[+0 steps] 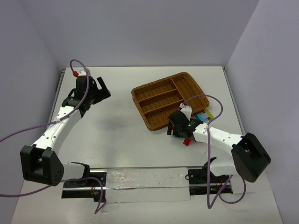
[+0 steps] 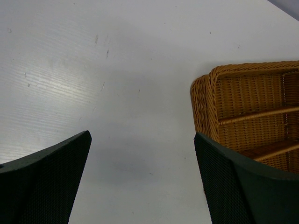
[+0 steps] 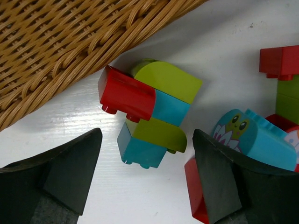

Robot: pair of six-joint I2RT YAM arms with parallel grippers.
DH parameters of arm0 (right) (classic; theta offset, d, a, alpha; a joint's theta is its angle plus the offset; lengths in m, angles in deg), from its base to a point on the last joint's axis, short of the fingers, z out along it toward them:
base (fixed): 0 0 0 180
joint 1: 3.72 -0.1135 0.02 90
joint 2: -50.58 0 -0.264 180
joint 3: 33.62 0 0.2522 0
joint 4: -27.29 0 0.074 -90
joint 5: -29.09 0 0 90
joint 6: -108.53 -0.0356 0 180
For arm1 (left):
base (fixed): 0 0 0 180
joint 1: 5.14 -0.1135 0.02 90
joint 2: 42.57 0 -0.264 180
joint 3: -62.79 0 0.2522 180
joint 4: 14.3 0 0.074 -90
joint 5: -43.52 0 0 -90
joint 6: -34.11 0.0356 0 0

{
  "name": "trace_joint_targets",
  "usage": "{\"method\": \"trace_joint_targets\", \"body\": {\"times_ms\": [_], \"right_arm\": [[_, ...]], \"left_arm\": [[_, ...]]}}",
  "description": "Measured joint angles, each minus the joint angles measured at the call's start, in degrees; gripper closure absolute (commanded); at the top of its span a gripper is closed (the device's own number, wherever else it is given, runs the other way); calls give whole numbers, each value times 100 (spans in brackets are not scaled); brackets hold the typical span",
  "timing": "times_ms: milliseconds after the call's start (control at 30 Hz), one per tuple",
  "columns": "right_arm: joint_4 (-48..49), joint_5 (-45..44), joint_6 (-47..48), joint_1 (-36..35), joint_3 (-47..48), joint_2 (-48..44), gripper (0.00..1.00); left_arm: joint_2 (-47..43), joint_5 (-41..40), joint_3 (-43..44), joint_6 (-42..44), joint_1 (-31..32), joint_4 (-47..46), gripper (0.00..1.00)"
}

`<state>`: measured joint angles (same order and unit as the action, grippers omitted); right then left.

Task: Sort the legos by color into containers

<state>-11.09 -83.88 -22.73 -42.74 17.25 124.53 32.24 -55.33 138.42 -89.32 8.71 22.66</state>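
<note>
- Pale lavender walls close in a white table [image 1: 117, 140]. Your wicker tray [image 1: 140, 109] lies right of centre on it, with its long axis running diagonally from near-left to far-right in the top view.
- Three long slots follow that axis, and the crosswise slot [image 1: 187, 86] closes the far-right end.
- You'll find the legos [image 1: 188, 142] on the table just off the tray's near-right corner, outside every slot.
- Your right gripper [image 1: 180, 127] hangs over them with its jaws spread and nothing in its grip.
- From the right wrist, a stuck-together clump [image 3: 154, 109] of red, yellow-green and cyan bricks lies between the fingers [image 3: 65, 172] and just beyond their tips, close beside the tray wall [image 3: 70, 42].
- The clump lies on its side. Its long axis runs roughly up and down the frame with a slight tilt, and the studs on the red and lower cyan pieces point back toward the fingers.
- A cyan brick [image 3: 261, 144] printed with a frog and a red brick [image 3: 194, 196] are partly hidden behind the right finger. More red and green pieces are cut off at the right edge.
- From above, the wrist covers much of the pile, so you cannot count it.
- Your left gripper [image 2: 141, 137] is fully spread over bare table, well away from the legos. Its view catches only one tray corner [image 2: 205, 98].
</note>
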Motion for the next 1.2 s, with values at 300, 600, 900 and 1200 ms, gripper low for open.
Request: {"method": "trace_joint_targets", "body": {"times_ms": [300, 600, 900, 1200], "right_arm": [[111, 180, 156, -300, 128, 38, 26], [130, 657, 337, -1090, 382, -42, 26], [2, 12, 695, -1126, 540, -636, 26], [-19, -265, 964, -968, 902, 431, 42]], "left_arm": [[0, -43, 0, 0, 9, 21, 1], [0, -53, 0, 0, 11, 31, 1], [0, -94, 0, -2, 11, 41, 1], [0, -136, 0, 2, 11, 84, 1]]}}
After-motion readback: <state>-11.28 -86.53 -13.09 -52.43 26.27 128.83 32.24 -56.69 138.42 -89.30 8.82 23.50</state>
